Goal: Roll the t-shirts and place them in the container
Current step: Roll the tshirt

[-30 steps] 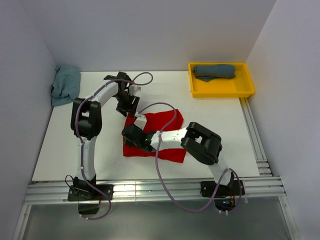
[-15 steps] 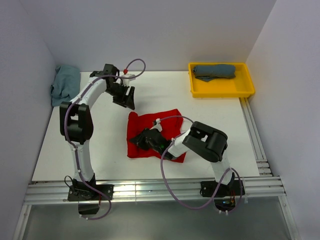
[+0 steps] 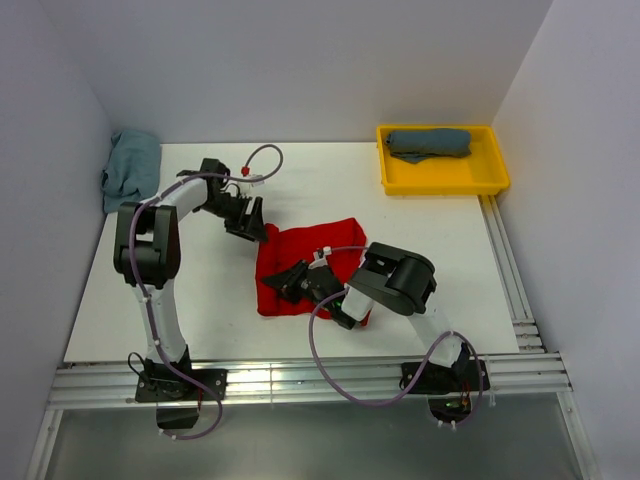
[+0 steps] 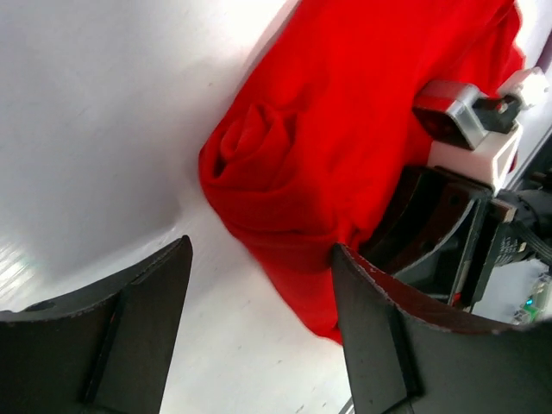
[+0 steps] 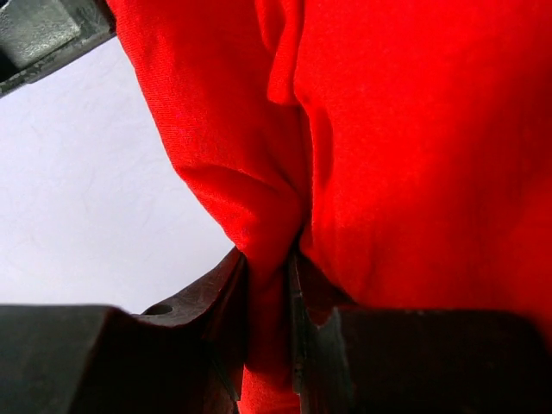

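Bright, even light is falling from overhead onto the white table (image 3: 200, 300), leaving only soft, faint shadows under the arms (image 3: 150, 250), while the metal rail (image 3: 300, 380) at the near edge is catching a pale glare. In the left wrist view the table is washing out almost white beside the red t-shirt (image 4: 345, 147), and the left gripper's fingers (image 4: 379, 345) are showing dark and slightly soft. Close up, the right gripper's fingers (image 5: 216, 310) are sitting in deep shadow, blurred.
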Controlling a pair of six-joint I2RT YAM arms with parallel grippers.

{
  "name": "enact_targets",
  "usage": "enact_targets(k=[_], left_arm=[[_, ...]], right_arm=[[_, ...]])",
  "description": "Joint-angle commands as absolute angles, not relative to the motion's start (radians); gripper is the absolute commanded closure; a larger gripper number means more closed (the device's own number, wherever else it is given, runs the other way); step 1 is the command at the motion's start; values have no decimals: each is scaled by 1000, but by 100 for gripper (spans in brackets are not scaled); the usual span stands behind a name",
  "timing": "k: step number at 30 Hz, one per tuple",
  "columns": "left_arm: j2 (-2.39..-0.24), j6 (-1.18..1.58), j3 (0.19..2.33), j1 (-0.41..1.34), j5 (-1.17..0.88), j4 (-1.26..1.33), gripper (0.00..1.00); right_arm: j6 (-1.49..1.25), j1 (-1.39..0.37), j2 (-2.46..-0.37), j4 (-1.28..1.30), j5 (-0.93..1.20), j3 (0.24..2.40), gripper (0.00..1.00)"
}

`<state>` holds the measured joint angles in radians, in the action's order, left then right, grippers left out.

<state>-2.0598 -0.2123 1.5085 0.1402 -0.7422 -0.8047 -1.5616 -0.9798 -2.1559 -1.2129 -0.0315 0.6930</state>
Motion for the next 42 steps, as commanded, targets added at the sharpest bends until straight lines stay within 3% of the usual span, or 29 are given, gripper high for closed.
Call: enact_targets(k=[1,3,7,9,10,11,14,18,31,42], left_arm=[[-2071,-170,1490,144,-837,-686,31],[-2082,-149,1485,146,-833,-672,33],[-2089,-107,1493,161,-792,-658,50],[-2083,-84,1496,178,-724,-652,57],[-2074,-81,1496,186,-710,-655,65],[-2068,-72,1496,193,-660,-657,69],[-2056,-61,1503,219,-611,-673,82],[-2056,-51,1535,259,-488,-719,93],[-2100,-40,1644,330,-308,-828,98],[-2132,-34,1701,359,-261,-868,97]], right_arm=[[-1595,-977,-2180,-1246,-6,669,88],[-1592,-976,-2177,-1241,-8,664,88],[-1549,-974,-2142,-1149,-11,687,86],[-1491,-976,-2093,-1016,-21,718,80],[-1471,-977,-2070,-968,-31,727,75],[-1433,-979,-2027,-862,-58,748,65],[-1349,-988,-1933,-627,-131,804,51],[-1266,-1009,-1852,-321,-250,909,43],[-1108,-1127,-1933,522,-576,1411,33],[-1019,-1172,-2055,690,-695,1661,38]])
